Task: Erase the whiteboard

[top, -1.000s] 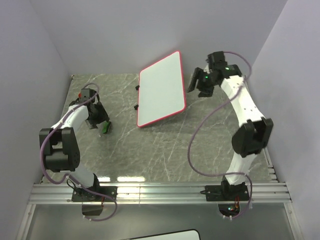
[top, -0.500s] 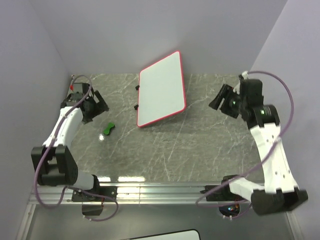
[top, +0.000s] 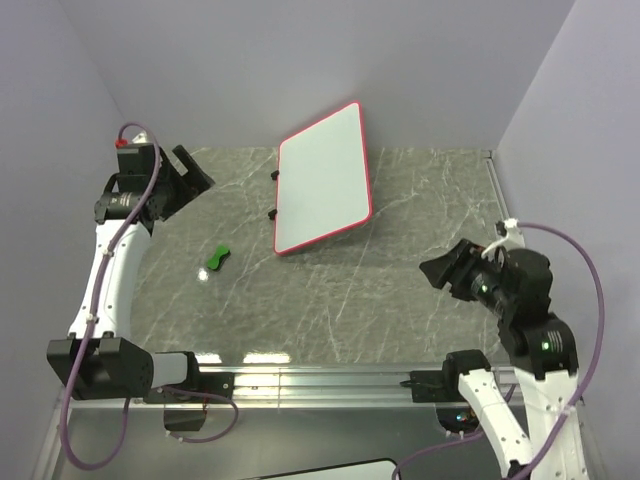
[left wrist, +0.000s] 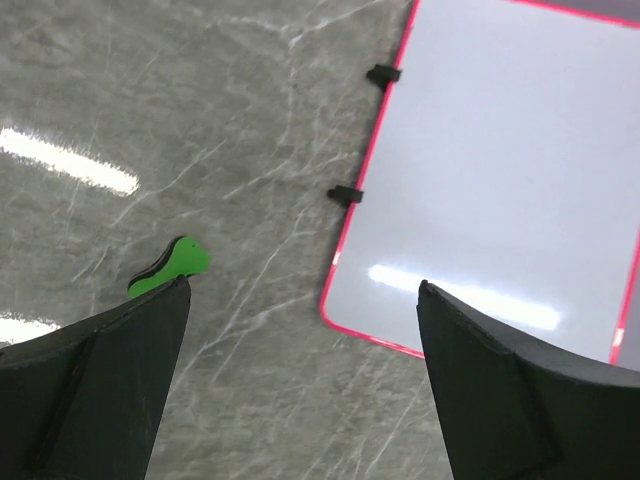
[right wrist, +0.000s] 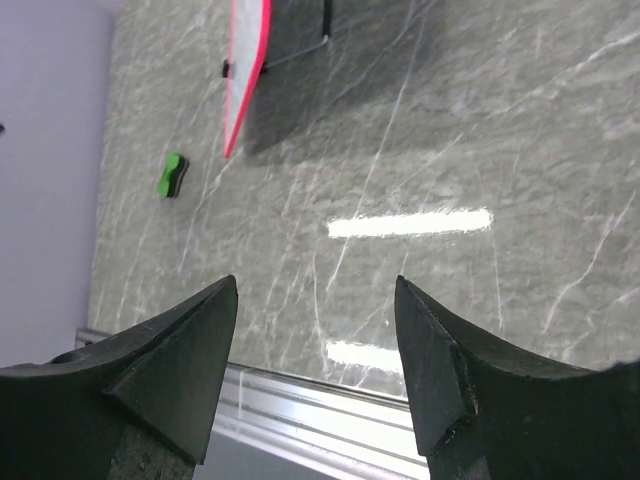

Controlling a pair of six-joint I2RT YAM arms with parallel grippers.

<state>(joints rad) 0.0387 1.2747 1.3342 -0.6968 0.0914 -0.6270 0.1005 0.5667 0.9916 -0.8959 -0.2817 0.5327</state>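
Observation:
The whiteboard (top: 323,180), white with a red-pink rim and black clips on its left edge, stands tilted at the back centre of the table; its face looks clean. It also shows in the left wrist view (left wrist: 500,170) and edge-on in the right wrist view (right wrist: 246,70). The green eraser (top: 217,259) lies on the table left of the board, also seen in the left wrist view (left wrist: 170,268) and the right wrist view (right wrist: 172,174). My left gripper (top: 190,170) is open and empty, raised at the far left. My right gripper (top: 445,268) is open and empty, raised near the right front.
The grey marble table (top: 330,300) has purple walls on three sides. An aluminium rail (top: 320,385) runs along the near edge, also visible in the right wrist view (right wrist: 330,420).
Both arms have pulled away from the board. The left gripper rose back to the far left, leaving the eraser on the table. The right gripper swung from beside the board to the near right.

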